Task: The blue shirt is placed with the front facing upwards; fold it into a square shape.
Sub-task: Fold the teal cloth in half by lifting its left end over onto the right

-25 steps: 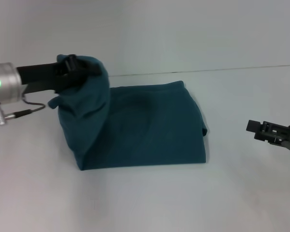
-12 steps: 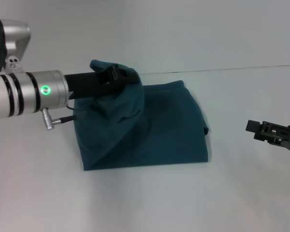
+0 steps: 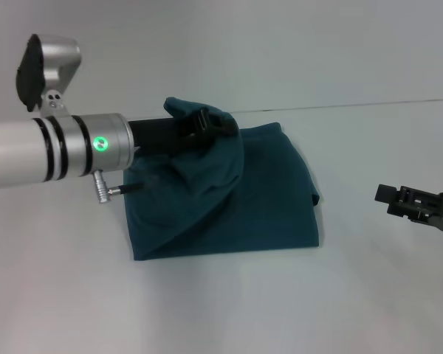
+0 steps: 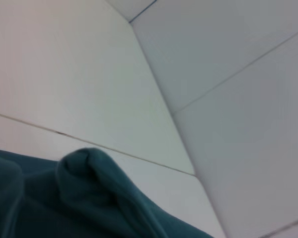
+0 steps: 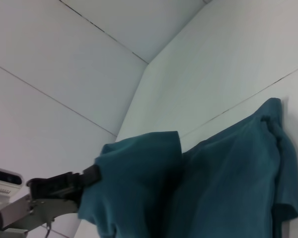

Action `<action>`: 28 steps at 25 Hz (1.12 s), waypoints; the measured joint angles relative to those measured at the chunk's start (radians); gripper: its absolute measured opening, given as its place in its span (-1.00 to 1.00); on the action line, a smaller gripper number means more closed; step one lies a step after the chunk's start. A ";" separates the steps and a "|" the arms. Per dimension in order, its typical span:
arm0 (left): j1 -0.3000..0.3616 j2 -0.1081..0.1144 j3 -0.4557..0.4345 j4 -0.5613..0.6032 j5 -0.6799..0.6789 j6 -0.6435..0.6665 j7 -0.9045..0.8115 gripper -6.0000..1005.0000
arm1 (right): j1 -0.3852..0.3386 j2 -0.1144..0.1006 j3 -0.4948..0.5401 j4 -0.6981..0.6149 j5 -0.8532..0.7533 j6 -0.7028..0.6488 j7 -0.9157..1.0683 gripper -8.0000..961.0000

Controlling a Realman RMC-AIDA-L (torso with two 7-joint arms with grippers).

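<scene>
We hold our left gripper [image 3: 207, 122] pinched on the shirt's [image 3: 266, 199] raised left edge above the table [image 3: 207, 310] to fold it rightward, while our right gripper [image 3: 421, 206] waits aside, jaws unreadable.

No text, label, brand or number can be read in any view. The blue shirt [image 3: 229, 199] lies folded with only plain fabric showing. The one sign-like mark is a small round green light [image 3: 100, 143] glowing on the silver cuff of the left arm [image 3: 52, 151]; whether it bears a symbol cannot be told.
</scene>
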 joint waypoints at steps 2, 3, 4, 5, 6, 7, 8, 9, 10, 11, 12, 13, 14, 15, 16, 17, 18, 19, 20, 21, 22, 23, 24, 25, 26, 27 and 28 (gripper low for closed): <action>-0.006 0.000 0.024 -0.019 -0.011 -0.050 0.002 -0.80 | 0.001 0.000 -0.001 0.000 0.000 0.000 0.000 0.81; -0.008 0.000 0.035 -0.031 -0.018 -0.074 0.004 -0.80 | 0.001 0.000 -0.001 0.000 0.000 0.000 0.000 0.81; -0.013 0.000 0.041 -0.046 -0.027 -0.097 0.012 -0.80 | 0.002 0.000 -0.002 0.000 0.000 0.000 0.000 0.80; -0.018 -0.001 0.044 -0.059 -0.034 -0.111 0.021 -0.80 | 0.002 0.000 -0.002 0.000 0.000 0.000 0.000 0.80; -0.025 -0.001 0.045 -0.074 -0.042 -0.122 0.031 -0.80 | 0.002 0.000 -0.002 0.000 0.000 0.000 0.000 0.80; -0.033 -0.001 0.045 -0.089 -0.050 -0.128 0.041 -0.80 | 0.002 0.000 -0.001 0.000 0.000 0.000 0.000 0.80; -0.040 -0.002 0.045 -0.101 -0.055 -0.132 0.047 -0.80 | 0.002 0.000 0.000 0.000 0.000 0.000 0.000 0.80; -0.045 -0.003 0.045 -0.109 -0.059 -0.134 0.051 -0.80 | 0.002 0.000 0.000 0.000 0.000 0.000 0.000 0.80; -0.050 -0.004 0.046 -0.113 -0.061 -0.135 0.054 -0.80 | 0.002 0.000 0.000 0.000 0.000 0.000 0.001 0.80; -0.055 -0.005 0.047 -0.116 -0.064 -0.136 0.056 -0.80 | 0.002 0.000 0.000 0.000 0.000 0.000 0.001 0.80; -0.059 -0.007 0.052 -0.117 -0.068 -0.138 0.059 -0.80 | 0.002 0.000 0.000 0.000 0.000 0.000 0.001 0.80; -0.063 -0.008 0.061 -0.120 -0.075 -0.143 0.062 -0.80 | 0.001 0.000 0.000 0.000 0.000 0.000 0.001 0.80; -0.065 -0.008 0.070 -0.122 -0.081 -0.147 0.062 -0.80 | 0.002 0.000 0.000 0.000 0.000 0.000 0.002 0.80; -0.068 -0.008 0.086 -0.125 -0.089 -0.158 0.063 -0.79 | 0.001 0.000 0.000 0.000 0.000 0.000 0.002 0.80; -0.071 -0.008 0.099 -0.128 -0.094 -0.169 0.064 -0.79 | 0.001 0.000 0.000 0.001 0.000 0.000 0.002 0.80; -0.073 -0.008 0.116 -0.132 -0.098 -0.181 0.064 -0.79 | 0.001 0.000 0.000 0.001 0.000 0.000 0.003 0.80; -0.075 -0.007 0.128 -0.133 -0.099 -0.190 0.064 -0.79 | 0.001 0.000 0.000 0.001 0.000 0.000 0.003 0.80; -0.076 -0.007 0.145 -0.133 -0.099 -0.199 0.065 -0.79 | 0.001 0.000 0.000 0.002 0.000 0.000 0.003 0.80; -0.077 -0.006 0.165 -0.133 -0.099 -0.208 0.066 -0.79 | 0.001 0.000 0.000 0.002 0.000 0.000 0.003 0.80; -0.079 -0.005 0.184 -0.131 -0.099 -0.215 0.067 -0.79 | 0.001 0.000 0.000 0.002 0.000 0.000 0.003 0.80; -0.081 -0.004 0.198 -0.130 -0.099 -0.220 0.067 -0.79 | 0.001 0.000 0.000 0.002 0.000 0.000 0.003 0.80; -0.084 -0.003 0.210 -0.127 -0.097 -0.223 0.068 -0.79 | 0.001 0.000 0.001 0.002 0.000 0.000 0.003 0.80; -0.087 -0.003 0.218 -0.125 -0.096 -0.225 0.068 -0.79 | 0.001 0.000 0.001 0.002 0.000 0.000 0.003 0.80; -0.090 -0.002 0.229 -0.119 -0.093 -0.226 0.068 -0.80 | 0.001 0.000 0.001 0.002 0.000 0.000 0.003 0.80; -0.092 -0.001 0.242 -0.109 -0.090 -0.226 0.067 -0.80 | 0.001 0.000 0.001 0.002 0.000 0.000 0.002 0.80; -0.095 0.000 0.254 -0.100 -0.087 -0.226 0.064 -0.80 | 0.002 0.000 0.001 0.002 0.000 0.000 0.002 0.79; -0.097 0.002 0.272 -0.085 -0.076 -0.226 0.051 -0.80 | 0.001 0.000 0.001 0.002 0.000 0.000 0.002 0.79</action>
